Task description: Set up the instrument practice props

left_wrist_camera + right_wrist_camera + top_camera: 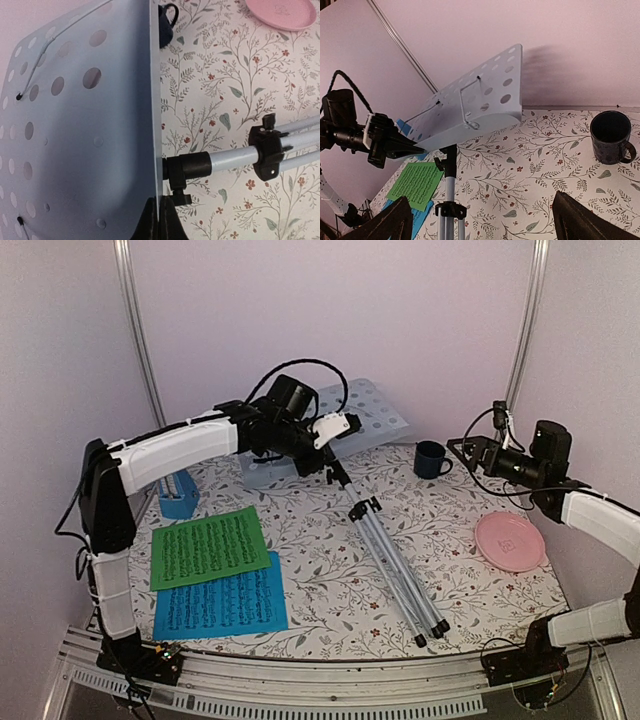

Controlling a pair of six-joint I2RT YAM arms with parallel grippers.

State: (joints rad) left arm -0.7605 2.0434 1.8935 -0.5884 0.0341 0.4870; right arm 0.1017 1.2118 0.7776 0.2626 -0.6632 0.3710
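Clamping the desk at its edge, the left gripper held the music stand; the right gripper hung wide open.

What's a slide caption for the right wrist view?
Left gripper clamps the lower edge of the music stand's perforated desk, raised above the table; dark mug at right, green sheet lower left.

**My practice props, as they sit**

My silver music stand has its tripod legs folded together. Its feet are down near the front edge and its shaft slants up toward the back wall. Its perforated grey-white desk is raised off the table, lower edge pinched in my left gripper. The green sheet lies flat at left, overlapping the blue sheet in front of it. The blue metronome stands behind them, partly hidden.
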